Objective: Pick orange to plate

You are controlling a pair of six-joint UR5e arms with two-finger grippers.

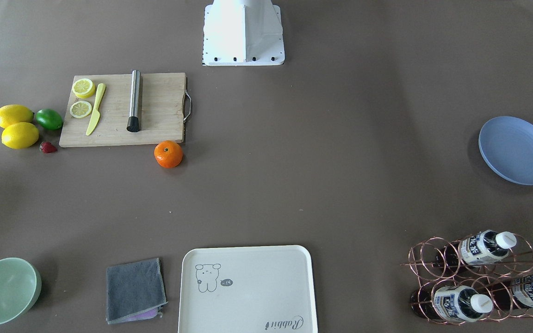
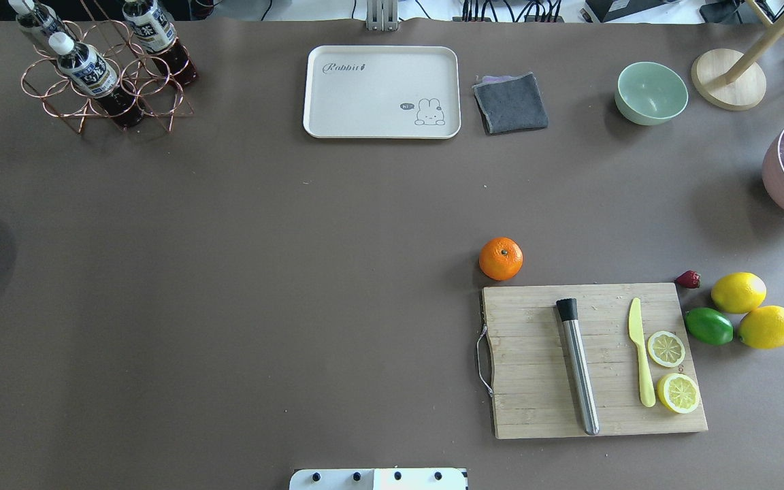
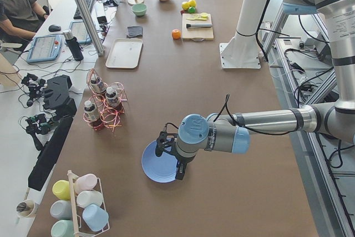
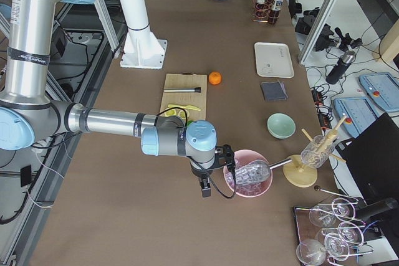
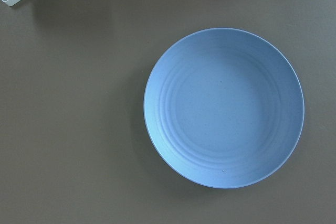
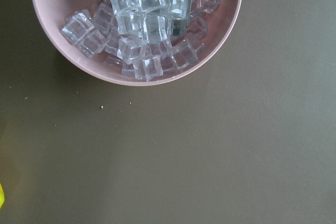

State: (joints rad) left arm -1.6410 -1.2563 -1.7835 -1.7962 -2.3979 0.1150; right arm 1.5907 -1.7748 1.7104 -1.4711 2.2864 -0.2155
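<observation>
The orange rests on the brown table just beyond the far left corner of the cutting board; it also shows as the orange. The light blue plate is empty and lies at the table's left end, also seen as the plate. My left gripper hovers over the plate, far from the orange. My right gripper hangs beside a pink bowl of ice at the right end. Neither wrist view shows fingers, but both grippers are open.
On the board lie a metal muddler, a yellow knife and lemon slices. Two lemons, a lime and a strawberry sit beside it. Far side: bottle rack, cream tray, grey cloth, green bowl.
</observation>
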